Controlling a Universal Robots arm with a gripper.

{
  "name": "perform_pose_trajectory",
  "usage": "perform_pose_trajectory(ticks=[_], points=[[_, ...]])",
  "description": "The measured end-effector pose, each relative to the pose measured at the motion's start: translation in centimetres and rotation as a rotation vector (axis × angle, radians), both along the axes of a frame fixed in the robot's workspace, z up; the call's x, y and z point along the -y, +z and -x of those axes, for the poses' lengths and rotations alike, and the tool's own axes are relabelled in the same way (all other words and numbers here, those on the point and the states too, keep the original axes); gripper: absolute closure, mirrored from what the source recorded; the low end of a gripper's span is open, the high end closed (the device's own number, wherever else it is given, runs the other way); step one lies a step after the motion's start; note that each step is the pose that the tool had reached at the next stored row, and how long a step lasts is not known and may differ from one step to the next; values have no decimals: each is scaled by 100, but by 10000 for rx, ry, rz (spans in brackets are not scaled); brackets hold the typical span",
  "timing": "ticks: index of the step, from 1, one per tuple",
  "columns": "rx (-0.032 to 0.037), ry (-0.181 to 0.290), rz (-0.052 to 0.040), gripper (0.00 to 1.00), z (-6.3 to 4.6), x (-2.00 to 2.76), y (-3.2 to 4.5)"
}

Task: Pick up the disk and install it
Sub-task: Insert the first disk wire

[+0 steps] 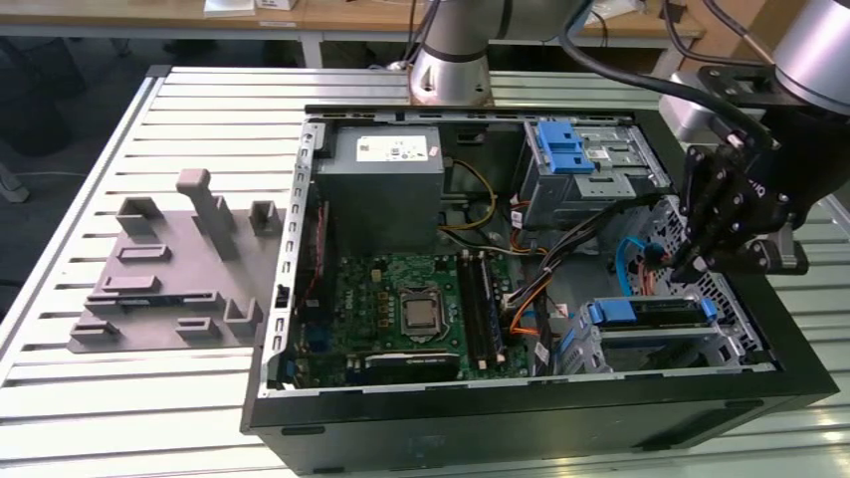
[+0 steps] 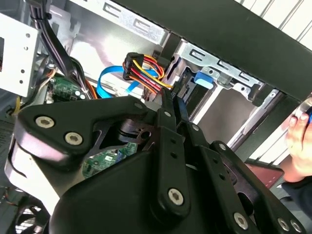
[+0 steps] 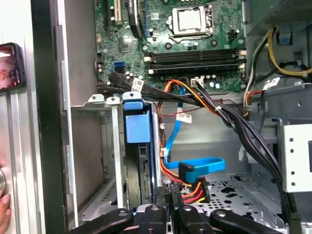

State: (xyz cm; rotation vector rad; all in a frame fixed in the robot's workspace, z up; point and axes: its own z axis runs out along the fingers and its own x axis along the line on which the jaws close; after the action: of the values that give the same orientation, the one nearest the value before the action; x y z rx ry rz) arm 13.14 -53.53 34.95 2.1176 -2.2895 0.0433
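1. The gripper [image 1: 694, 267] hangs at the right side of the exterior view, its black linkage fingers pointing down into the open computer case [image 1: 531, 398]. In both wrist views the fingers stand close together, pressed nearly shut, with nothing visibly held between them.
2. Just below the fingertips in the exterior view sits the disk [image 1: 647, 311], at the lower right of the frame. It lies in the metal drive cage [image 1: 664, 344] at the case's near right corner, its blue carrier edge facing up.
3. In the first wrist view the disk [image 3: 136, 146] stands on edge in the cage slot at lower centre, its blue carrier tab on top, just beyond the gripper [image 3: 168, 214].
4. A blue ribbon cable [image 3: 195, 165] and a red-yellow-black wire bundle [image 3: 192, 187] lie right beside the disk.
5. Further in, the green motherboard [image 1: 405, 309] fills the lower centre of the case in the exterior view.
6. Behind it, at upper centre, sits the grey power supply [image 1: 385, 179]; a blue latch [image 1: 564, 149] with its cage lies at the upper right.
7. A grey fixture plate [image 1: 173, 279] rests on the slatted table [image 1: 80, 199] at the frame's left.
8. A person's hand [image 2: 297, 141] shows at the right edge of the second wrist view.
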Motion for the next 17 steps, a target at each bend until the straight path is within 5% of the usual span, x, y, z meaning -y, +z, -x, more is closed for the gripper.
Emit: perform_pose_trajectory(ticks=[17], points=[[85, 49, -20, 84, 66, 29, -4]])
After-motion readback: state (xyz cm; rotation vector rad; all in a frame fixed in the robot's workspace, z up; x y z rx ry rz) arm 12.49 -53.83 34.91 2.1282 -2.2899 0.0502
